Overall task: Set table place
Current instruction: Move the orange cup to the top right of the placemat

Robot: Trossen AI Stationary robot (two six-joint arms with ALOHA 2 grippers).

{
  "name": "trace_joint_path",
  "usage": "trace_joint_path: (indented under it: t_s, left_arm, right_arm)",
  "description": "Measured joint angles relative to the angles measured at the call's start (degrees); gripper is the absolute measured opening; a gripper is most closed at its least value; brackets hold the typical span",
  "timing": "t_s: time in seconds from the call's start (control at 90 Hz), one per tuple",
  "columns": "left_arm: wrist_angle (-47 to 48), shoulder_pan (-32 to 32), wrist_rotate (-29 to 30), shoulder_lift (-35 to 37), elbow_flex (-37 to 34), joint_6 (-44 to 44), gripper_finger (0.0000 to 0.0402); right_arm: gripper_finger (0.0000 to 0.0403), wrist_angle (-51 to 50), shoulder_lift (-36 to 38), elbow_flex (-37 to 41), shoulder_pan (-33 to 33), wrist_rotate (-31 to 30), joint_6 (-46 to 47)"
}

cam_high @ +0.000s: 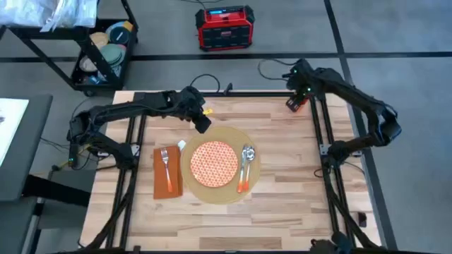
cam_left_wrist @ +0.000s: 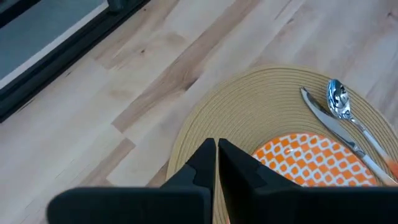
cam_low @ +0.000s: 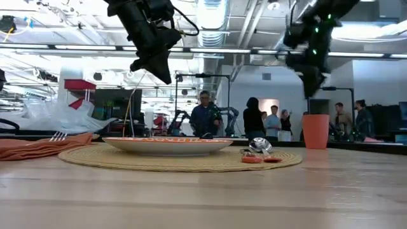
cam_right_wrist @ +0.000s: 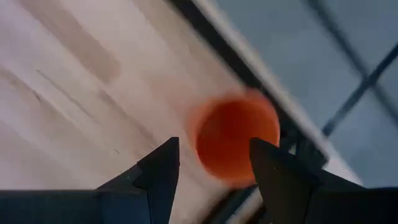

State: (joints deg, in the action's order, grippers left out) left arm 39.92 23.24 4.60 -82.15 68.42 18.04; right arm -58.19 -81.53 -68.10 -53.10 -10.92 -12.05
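right gripper [cam_right_wrist: 211, 165] hangs with its fingers spread wide above the small orange cup [cam_right_wrist: 236, 140], which stands at the far right corner of the table [cam_high: 282, 204], well apart from the rest of the setting.

nearest lies the woven placemat [cam_high: 226, 194] with the patterned plate [cam_high: 214, 163] at its middle. the spoon [cam_high: 248, 154] and a knife lie on the mat's right side. the napkin [cam_high: 167, 171] carries the fork [cam_high: 165, 164] just left of the mat.

farther back, the left gripper [cam_left_wrist: 216, 155] hovers over the mat's far left edge, fingers pressed together on nothing.

the cup looks like the last piece. to take it cleanly, i would centre the jaws on its rim, come straight down, close gently, then lift clear of the table edge before carrying it toward the mat.
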Motion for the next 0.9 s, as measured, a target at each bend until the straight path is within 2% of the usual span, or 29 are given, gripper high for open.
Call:
trace_joint_path:
  t_s: [0.178, 0.467, 0.622, 0.711, 0.856, 0.9]
  left_arm:
    - [0.2, 0.0, -0.3, 0.0, 0.0, 0.1, 0.0]
    - [0.7, 0.0, -0.3, 0.0, 0.0, 0.2, 0.0]
    - [0.8, 0.0, -0.4, 0.0, 0.0, 0.2, 0.0]
    - [1.7, 0.0, -0.4, 0.0, 0.0, 0.2, 0.0]
    - [3.6, 0.0, -0.3, 0.0, 0.0, 0.1, 0.0]
    - [4.0, 0.0, -0.3, 0.0, 0.0, 0.0, 0.0]
  right_arm:
    - [0.0182, 1.3, -3.1, 0.0, -2.7, 4.2, 0.8]
    - [0.0182, 2.3, -6.9, 0.1, -2.6, 4.8, 0.1]
    - [0.0172, 4.5, -9.7, 3.3, -2.6, 4.5, 0.1]
    - [0.0139, 4.9, -10.9, 4.6, -2.4, 2.9, 0.5]
    - [0.003, 5.1, -11.4, 5.4, -0.5, 2.3, 0.1]
    - [0.0013, 5.2, -11.3, 5.4, 0.5, 2.3, 0.2]
